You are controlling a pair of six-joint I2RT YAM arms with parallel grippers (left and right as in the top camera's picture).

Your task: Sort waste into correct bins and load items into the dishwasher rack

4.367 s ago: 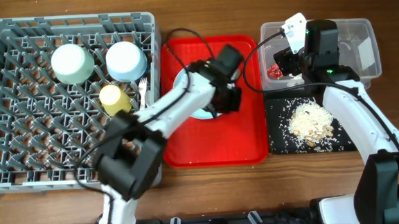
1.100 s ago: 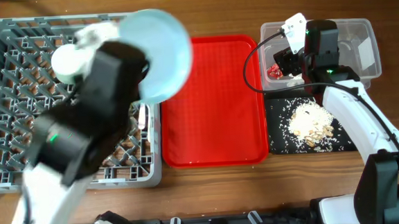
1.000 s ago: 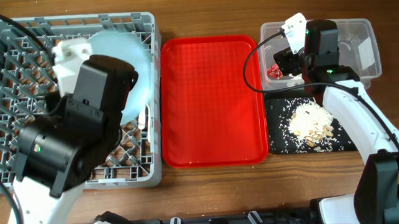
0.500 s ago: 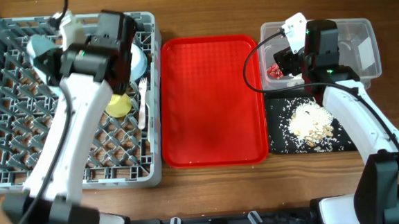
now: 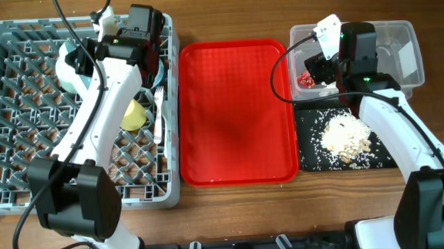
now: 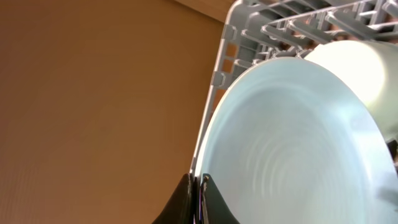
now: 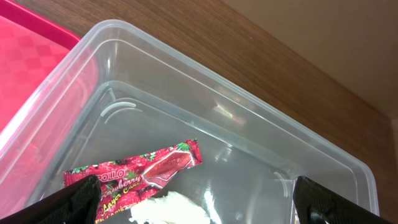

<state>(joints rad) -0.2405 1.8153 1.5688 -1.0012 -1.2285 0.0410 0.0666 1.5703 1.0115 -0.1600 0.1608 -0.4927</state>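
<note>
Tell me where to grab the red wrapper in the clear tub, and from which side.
Pinch the wrapper at the end away from the napkin, coming straight down. It lies flat on the floor of the clear tub, whose walls block a sideways approach.

The dishwasher rack (image 5: 23,152) is grey. The plate (image 6: 292,143) is pale blue with faint concentric rings, the cup (image 5: 134,114) yellow-green and the fork (image 5: 158,117) white. The serving tray (image 5: 237,116) is bright red with a fine chequered texture. In the clear tub (image 7: 249,106), the snack wrapper (image 7: 143,169) is red with white lettering and the napkin (image 7: 168,208) is white. Pale beige food scraps (image 5: 345,136) speckle the black tray (image 5: 307,158). The tabletop (image 5: 289,213) is brown wood grain.
</note>
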